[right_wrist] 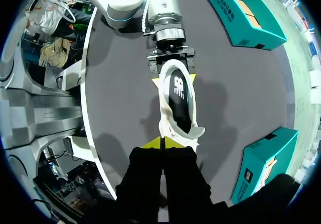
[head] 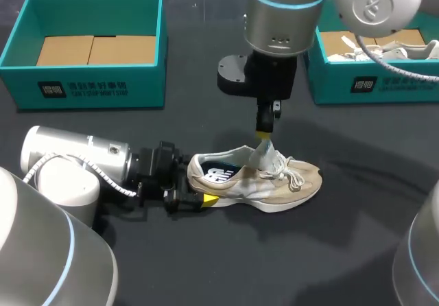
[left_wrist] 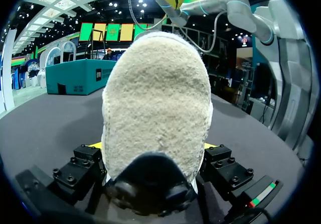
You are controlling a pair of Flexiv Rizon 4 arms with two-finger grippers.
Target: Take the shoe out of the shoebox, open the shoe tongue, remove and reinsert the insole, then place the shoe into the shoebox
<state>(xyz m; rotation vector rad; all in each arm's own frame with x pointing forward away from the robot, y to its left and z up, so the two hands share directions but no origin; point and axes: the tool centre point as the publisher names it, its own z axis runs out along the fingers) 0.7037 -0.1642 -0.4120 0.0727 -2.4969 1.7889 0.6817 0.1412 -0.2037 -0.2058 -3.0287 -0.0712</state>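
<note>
Now the shoe [head: 264, 182] lies on its sole on the dark table [head: 357, 244], out of both boxes, near the middle, with its toe towards my right and its heel towards my left.

The left gripper [head: 200, 197] comes in low along the table and is clamped on the heel: in the left wrist view the fuzzy beige heel fills the space between the two fingers, which press against it from either side, with only slivers of their yellow tips showing.

The right gripper [head: 264, 136] hangs straight down over the shoe's opening. Its yellow tips are pinched together on the top edge of the tongue [head: 264, 156], which stands lifted up and away from the laces. In the right wrist view the shoe stretches ahead of these fingers, and the dark insole [right_wrist: 179, 88] with its white mark lies flat inside.

The left shoebox [head: 89, 86] sits at the far left with brown card in its bottom. The right shoebox [head: 384, 86] sits at the far right, with something white lying in it. Both are well apart from the shoe.
</note>
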